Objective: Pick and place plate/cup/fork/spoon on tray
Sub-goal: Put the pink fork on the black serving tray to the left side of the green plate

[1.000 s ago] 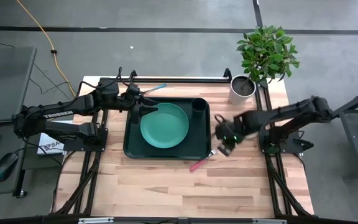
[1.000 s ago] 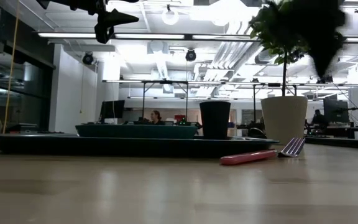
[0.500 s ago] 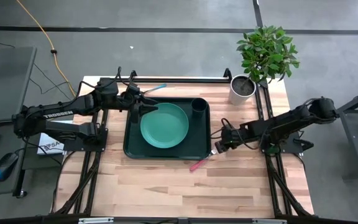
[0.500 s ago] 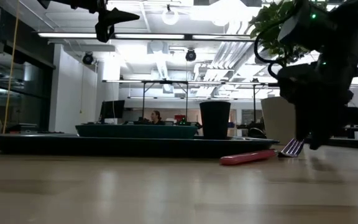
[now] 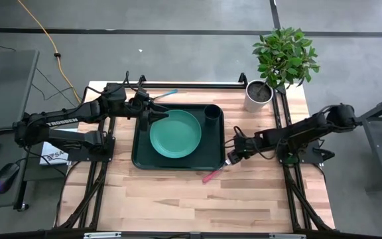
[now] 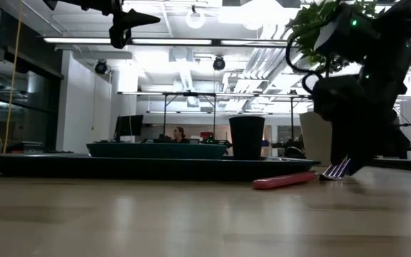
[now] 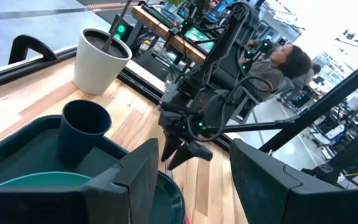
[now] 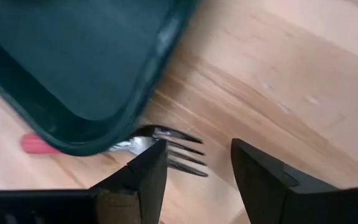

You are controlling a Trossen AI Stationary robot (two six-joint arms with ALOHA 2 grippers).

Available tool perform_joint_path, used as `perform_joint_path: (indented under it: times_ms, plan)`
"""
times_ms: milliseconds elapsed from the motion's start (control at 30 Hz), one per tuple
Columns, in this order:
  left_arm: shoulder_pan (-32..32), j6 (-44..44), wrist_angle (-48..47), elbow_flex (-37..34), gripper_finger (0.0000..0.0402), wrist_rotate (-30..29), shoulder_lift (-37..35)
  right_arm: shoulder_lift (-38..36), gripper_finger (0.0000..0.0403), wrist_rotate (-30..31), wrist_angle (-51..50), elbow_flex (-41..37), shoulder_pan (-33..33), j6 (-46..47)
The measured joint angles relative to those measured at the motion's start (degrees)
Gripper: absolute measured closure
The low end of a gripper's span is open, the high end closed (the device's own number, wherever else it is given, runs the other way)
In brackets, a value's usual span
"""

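Fork (image 5: 215, 172) on desk (image 5: 178, 199), at 5 o'clock off tray (image 5: 138, 159) corner.
High view: right hand (image 5: 231, 158) just above tines, fingers apart; plate (image 5: 175, 133) and cup (image 5: 212, 114) in tray; left hand (image 5: 152, 108) raised at 11 o'clock, fingers apart. Low view: handle flat beside tray. Right wrist view: tines between spread fingers.

Light is bright and even from ceiling lamps (image 6: 195, 19), which glare white in the low view. There the table (image 6: 191, 221) in front is out of focus. The right wrist view is blurred; the tray (image 8: 79, 56) looks smeared.
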Motion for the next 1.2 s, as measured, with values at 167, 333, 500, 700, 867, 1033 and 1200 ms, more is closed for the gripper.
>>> perform_joint_path:
  times_ms: [167, 333, 500, 700, 867, 1033, 1200]
  plan:
    - [0.00, 0.00, -0.01, 0.00, 0.0218, 0.00, -0.01, 2.94, 0.0236, -0.73, 2.18, 0.13, -0.02, -0.01]
    - [-0.01, 0.02, -0.05, 0.00, 0.0218, 0.01, 0.00, 2.72, 0.0261, 0.54, 2.41, 0.11, 0.04, 0.21]
    - [0.00, 0.80, -0.07, 0.00, 0.0218, 0.00, 0.01, 2.73, 0.0349, -2.06, 0.77, 0.13, -0.05, -1.36]
    - [0.00, 0.92, -0.09, 0.00, 0.0218, 0.02, 0.00, -1.23, 0.0383, -7.51, -3.67, 0.04, 0.07, -4.54]
    - [-0.01, 1.05, -0.09, 0.00, 0.0218, 0.04, 0.01, -8.45, 0.0397, -12.66, -12.21, 0.05, 0.11, -7.75]
    - [0.00, 1.14, 0.12, 0.00, 0.0218, 1.42, 0.00, -18.10, 0.0402, -21.76, -16.23, 0.87, 0.13, -8.93]
    - [-0.51, 0.12, 2.40, 0.00, 0.0218, 10.53, 0.11, -22.00, 0.0402, -15.02, -16.03, 9.89, 0.13, -6.58]
